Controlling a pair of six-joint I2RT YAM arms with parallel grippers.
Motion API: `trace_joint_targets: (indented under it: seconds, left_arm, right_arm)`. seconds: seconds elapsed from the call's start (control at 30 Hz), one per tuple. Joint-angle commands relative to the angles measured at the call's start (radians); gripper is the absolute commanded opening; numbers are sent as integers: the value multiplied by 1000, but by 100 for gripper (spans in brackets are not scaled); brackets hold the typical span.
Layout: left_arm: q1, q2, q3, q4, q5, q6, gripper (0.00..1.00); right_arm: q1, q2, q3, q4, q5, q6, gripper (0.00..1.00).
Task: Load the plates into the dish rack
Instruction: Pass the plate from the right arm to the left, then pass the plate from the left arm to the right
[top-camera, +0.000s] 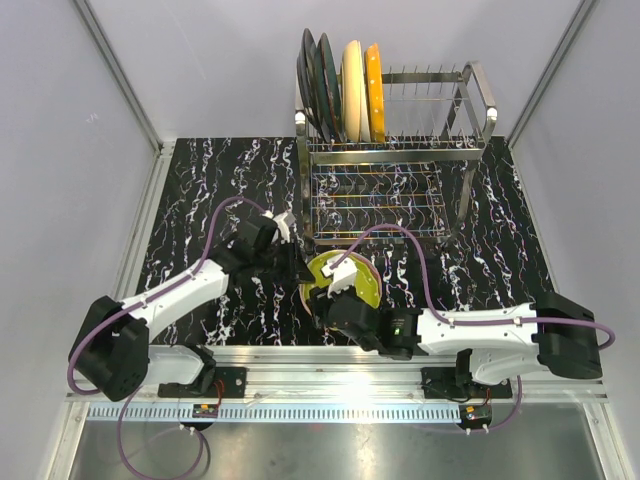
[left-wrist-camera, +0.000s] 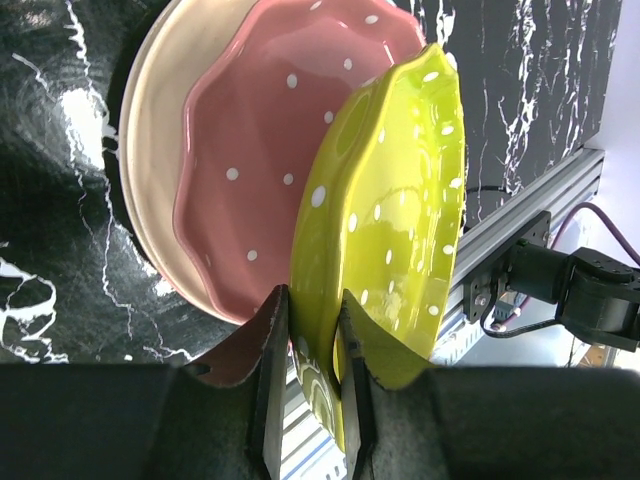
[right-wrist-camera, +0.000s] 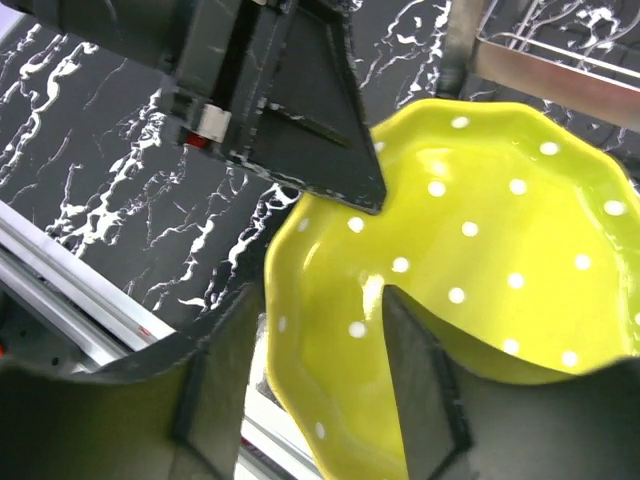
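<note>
My left gripper (left-wrist-camera: 310, 300) is shut on the rim of a green speckled plate (left-wrist-camera: 400, 200) and holds it tilted on edge above a pink plate (left-wrist-camera: 260, 150), which lies on a cream plate (left-wrist-camera: 150, 150) on the table. My right gripper (right-wrist-camera: 320, 300) is open, its jaws straddling the green plate's (right-wrist-camera: 480, 250) near rim with a gap at the left finger. In the top view both grippers, left (top-camera: 298, 268) and right (top-camera: 335, 295), meet at the green plate (top-camera: 352, 272) in front of the dish rack (top-camera: 400, 150). The rack holds three dark plates (top-camera: 318, 85), a cream plate (top-camera: 352, 85) and an orange plate (top-camera: 375, 90).
The rack's right-hand tines (top-camera: 430, 90) hold nothing. The black marbled tabletop (top-camera: 220, 190) spreads left and right of the arms. An aluminium rail (top-camera: 330, 352) runs along the near edge. Grey walls close in the sides.
</note>
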Motion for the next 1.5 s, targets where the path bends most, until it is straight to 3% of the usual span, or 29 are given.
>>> trace_joint_targets:
  seconds: [0.0,0.07,0.3,0.6,0.83,1.07,1.17,1.47]
  left_arm:
    - [-1,-51,72,30,26,12,12]
    - [-1,-54,89,5,20,16,13]
    - [-1,-51,126,-33,3,27,15]
    - [-3,-59,157,-67,-1,27,16]
    - [-1,-84,169,-96,0,27,17]
    - [-1,-100,189,-117,6,23,17]
    - [-1,-110,194,-122,13,19,17]
    - [-1,-136,240,-180,34,27,19]
  right_arm:
    - [22,-44,32,-36,78,-6,64]
    - [40,-40,56,-127,116,-20,75]
    - [146,5,127,-266,251,-27,93]
    - [203,204,251,-430,351,62,98]
    - [203,223,242,-474,403,131,95]
    - [203,339,311,-578,430,180,94]
    - [203,367,364,-680,457,244,90]
    - [203,324,384,-751,487,315,77]
